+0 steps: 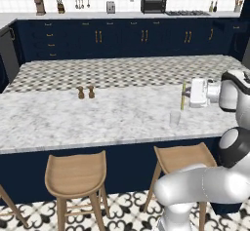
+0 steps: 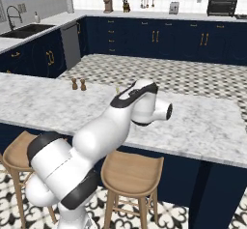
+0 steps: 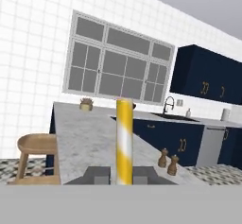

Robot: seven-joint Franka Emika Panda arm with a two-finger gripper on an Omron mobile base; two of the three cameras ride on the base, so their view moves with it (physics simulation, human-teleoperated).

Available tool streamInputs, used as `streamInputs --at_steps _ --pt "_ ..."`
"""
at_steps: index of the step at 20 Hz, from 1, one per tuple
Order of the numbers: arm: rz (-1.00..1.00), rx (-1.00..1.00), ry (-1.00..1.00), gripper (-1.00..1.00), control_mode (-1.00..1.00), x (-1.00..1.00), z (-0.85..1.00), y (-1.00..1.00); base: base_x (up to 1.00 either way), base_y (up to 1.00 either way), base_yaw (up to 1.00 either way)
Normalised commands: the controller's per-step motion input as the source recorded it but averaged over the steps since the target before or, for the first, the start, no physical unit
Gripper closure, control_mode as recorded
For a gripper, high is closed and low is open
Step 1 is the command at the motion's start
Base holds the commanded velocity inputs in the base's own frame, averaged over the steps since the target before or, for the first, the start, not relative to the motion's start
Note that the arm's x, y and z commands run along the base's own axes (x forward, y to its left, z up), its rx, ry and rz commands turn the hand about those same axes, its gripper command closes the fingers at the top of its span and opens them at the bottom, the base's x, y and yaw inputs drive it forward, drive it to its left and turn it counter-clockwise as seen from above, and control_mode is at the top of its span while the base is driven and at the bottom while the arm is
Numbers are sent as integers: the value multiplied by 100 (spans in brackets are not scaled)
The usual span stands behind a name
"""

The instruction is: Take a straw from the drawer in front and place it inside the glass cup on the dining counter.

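Closest to the hand camera, the straw (image 3: 125, 140) stands upright, yellow with pale bands, pinched around its middle between the two dark fingertips (image 3: 98, 175) of the pincer (image 3: 122, 176), which is closed on it. Beyond it the marble tabletop of the dining counter (image 3: 90, 133) runs away toward a tiled wall with a large window (image 3: 118, 62). Two small brown shakers (image 3: 168, 159) stand on the slab to the right, and a wooden stool (image 3: 35, 145) sits at its left edge.

From the left base camera, the pincer (image 1: 185, 98) hovers over the right part of the dining counter (image 1: 73, 118), carrying the straw (image 1: 183, 96) upright. The glass cup (image 1: 175, 118) stands on the tabletop just below and slightly left of the straw's lower end; the straw is above the cup, apart from it. The shakers (image 1: 86, 93) sit well apart to the left. Two wooden stools (image 1: 75, 174) stand along the near side.

From the right base camera, the arm covers most of the hand; a thin tip of the straw (image 2: 116, 89) pokes up behind it.
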Motion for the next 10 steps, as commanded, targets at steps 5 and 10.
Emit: streamInputs --at_steps 5,10 --pt "0 -11 0 100 -100 17 -25 0 0 0 0" --pt "0 0 9 100 -100 39 -16 0 0 0 0"
